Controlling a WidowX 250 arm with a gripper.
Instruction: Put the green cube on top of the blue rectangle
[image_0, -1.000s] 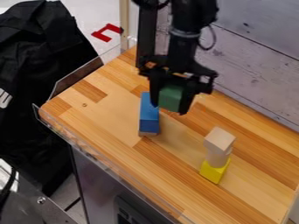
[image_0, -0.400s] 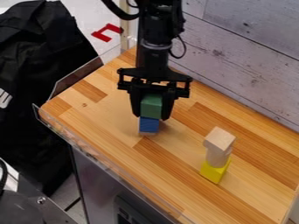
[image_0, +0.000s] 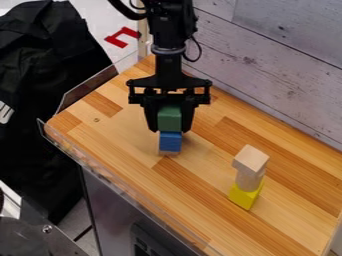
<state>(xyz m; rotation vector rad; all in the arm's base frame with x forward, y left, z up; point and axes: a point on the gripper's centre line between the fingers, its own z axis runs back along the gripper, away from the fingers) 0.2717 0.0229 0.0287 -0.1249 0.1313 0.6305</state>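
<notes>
- Far left: black cloth (image_0: 43, 95), beside the bench (image_0: 110, 132). Red piece (image_0: 123, 37) behind the bench's far left corner. Neither matters here.
- Left of bench centre: tool (image_0: 170, 130) pinching green cube (image_0: 169, 119), one finger each side. Cube looks upright.
- Same spot: blue block (image_0: 170, 142) on the bench, near end visible below the cube, far part hidden behind it. Pale wood shows at its base.
- Change: a second ago the cube was up and right of the block's middle. Tool has since carried it left, in line with the block; last shift is a small one, left and slightly up in view.
- Meaning: transport looks mostly done, now at align/lower. Can't tell if cube touches block or hangs just above/behind it.
- Next, my read: confirm overlap, ease down, release straight. Off-centre release could tip the cube off the narrow top.
- Right: separate stack, yellow cube (image_0: 244, 196), pale cylinder (image_0: 249, 180), wood block (image_0: 252, 158) on top. Well clear; leave it alone.
</notes>
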